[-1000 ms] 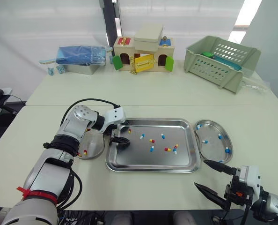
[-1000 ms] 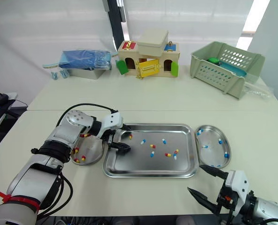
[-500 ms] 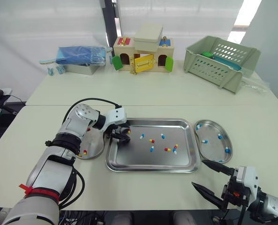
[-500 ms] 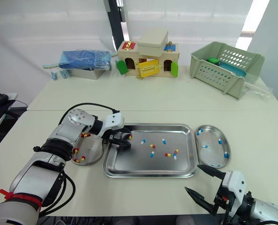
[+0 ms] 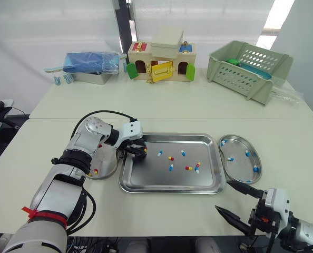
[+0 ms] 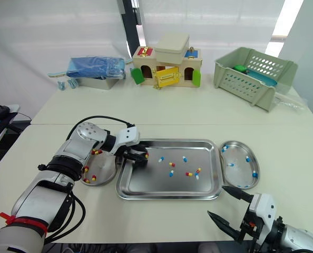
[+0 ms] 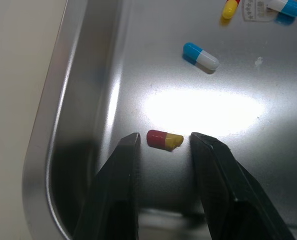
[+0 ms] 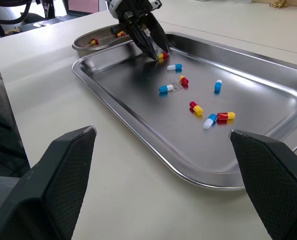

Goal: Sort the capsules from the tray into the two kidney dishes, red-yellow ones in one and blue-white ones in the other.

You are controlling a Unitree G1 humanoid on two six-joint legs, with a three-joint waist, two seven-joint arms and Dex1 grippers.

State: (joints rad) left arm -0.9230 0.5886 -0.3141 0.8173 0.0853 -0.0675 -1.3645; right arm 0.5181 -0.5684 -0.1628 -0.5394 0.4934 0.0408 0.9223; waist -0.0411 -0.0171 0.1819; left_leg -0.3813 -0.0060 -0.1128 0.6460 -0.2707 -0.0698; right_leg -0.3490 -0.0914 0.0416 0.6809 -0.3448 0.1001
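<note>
The tray (image 5: 156, 179) is lying mid-frame on the worktop (image 5: 162, 105), between the red-yellow kidney dish (image 5: 106, 167) and the blue-white kidney dish (image 5: 240, 167). The left hand (image 5: 139, 154) is reaching into the tray's upper left corner, its fingers parted either side of a red-yellow capsule (image 7: 164, 140) and not pinching it. The right hand (image 5: 223, 195) is hovering released at lower right.

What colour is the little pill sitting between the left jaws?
The capsule is half red, half yellow; the left wrist view shows it best.
</note>
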